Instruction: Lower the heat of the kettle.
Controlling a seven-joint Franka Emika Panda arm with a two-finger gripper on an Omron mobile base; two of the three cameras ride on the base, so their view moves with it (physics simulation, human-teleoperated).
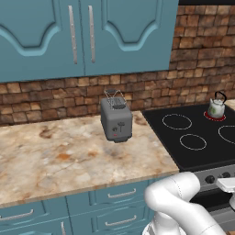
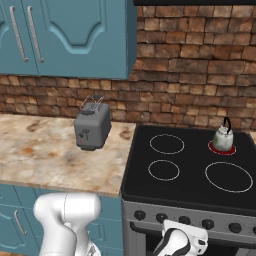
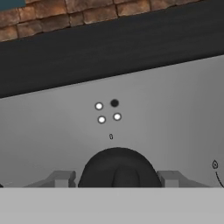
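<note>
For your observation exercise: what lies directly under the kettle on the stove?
The kettle stands on the stove's back right burner, whose red glow shows as a ring around its base. The burner's middle is covered by the kettle.

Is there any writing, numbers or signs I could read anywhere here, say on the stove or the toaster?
No readable words or numbers.
Stove front panel: four dots above the knob, one dark, three white; a small mark below them is too small to read.
Toaster: a small red spot, too blurred to read.
Kettle: a green patterned mark on its side, no readable writing.
</note>
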